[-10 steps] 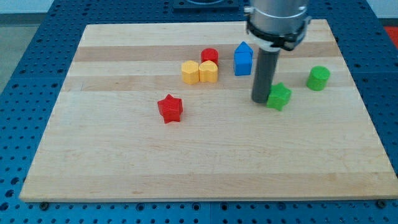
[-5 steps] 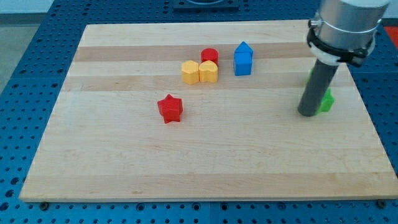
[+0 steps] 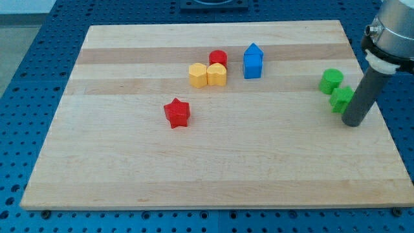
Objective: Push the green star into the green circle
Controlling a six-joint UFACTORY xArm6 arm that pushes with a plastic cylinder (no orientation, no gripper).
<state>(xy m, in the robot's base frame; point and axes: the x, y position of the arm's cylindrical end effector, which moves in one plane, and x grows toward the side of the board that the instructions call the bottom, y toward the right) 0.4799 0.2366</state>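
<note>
The green star (image 3: 339,98) lies near the board's right edge, touching the green circle (image 3: 330,81) just above and left of it. My tip (image 3: 353,122) rests on the board just below and right of the star, close beside it; the rod covers the star's right side. Whether the tip touches the star I cannot tell.
A red star (image 3: 176,112) lies left of centre. A red cylinder (image 3: 218,57), two yellow blocks (image 3: 198,75) (image 3: 217,74) and two blue blocks cluster near the view's top middle. The wooden board (image 3: 129,168) ends just right of my rod.
The green star has slid right and up until it sits against the green circle. My rod has moved right, from the star's left to its lower right.
</note>
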